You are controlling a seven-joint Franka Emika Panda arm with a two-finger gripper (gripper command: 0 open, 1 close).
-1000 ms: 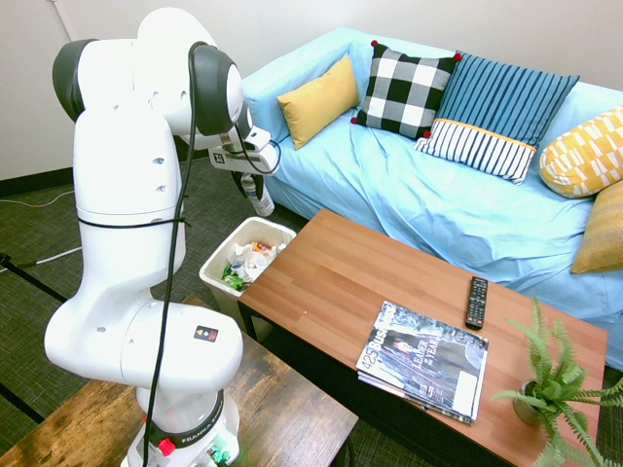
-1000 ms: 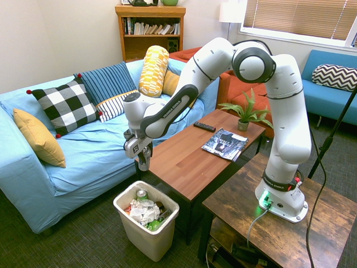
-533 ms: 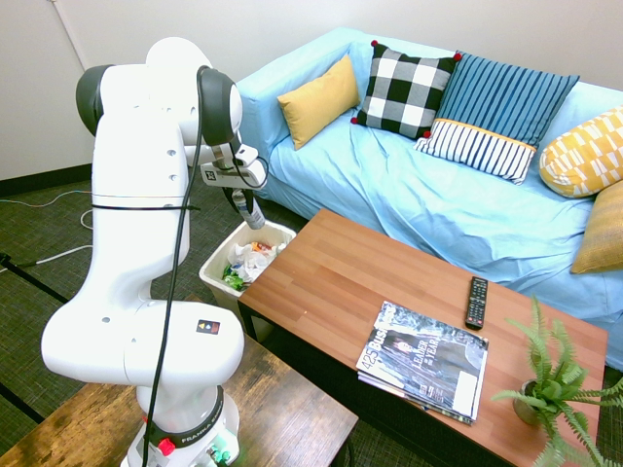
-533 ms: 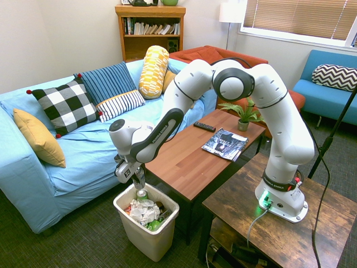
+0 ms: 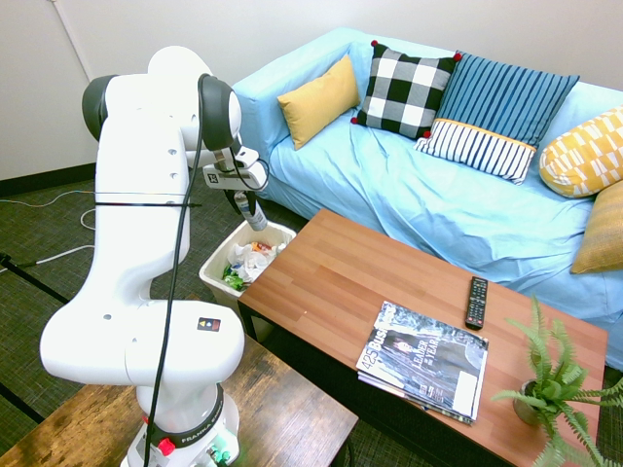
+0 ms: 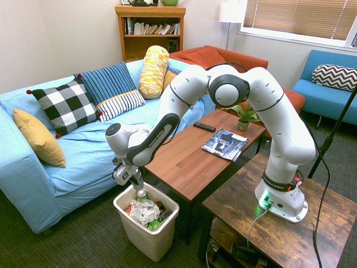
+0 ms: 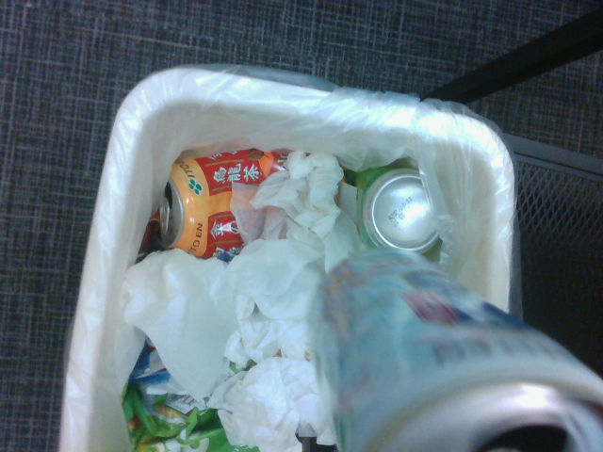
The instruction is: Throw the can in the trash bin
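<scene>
Drinks can (image 5: 256, 218) tilted, grasped by gripper (image 5: 244, 203) fingers; centre over trash bin (image 7: 108, 254), lower slightly, then release cleanly.

You have pale, plain walls (image 5: 292, 24) and a dark grey carpet (image 6: 67, 243) here. A light-blue-covered sofa (image 6: 83, 167) stands beside the wood-topped coffee table (image 6: 184, 162). Beyond it, you can see a wooden bookcase (image 6: 150, 33) with books, a lit floor lamp (image 6: 230, 12), an orange sofa (image 6: 228, 56), and a blue futon (image 6: 321, 89) near the window (image 6: 301, 19) with lowered blinds.
</scene>
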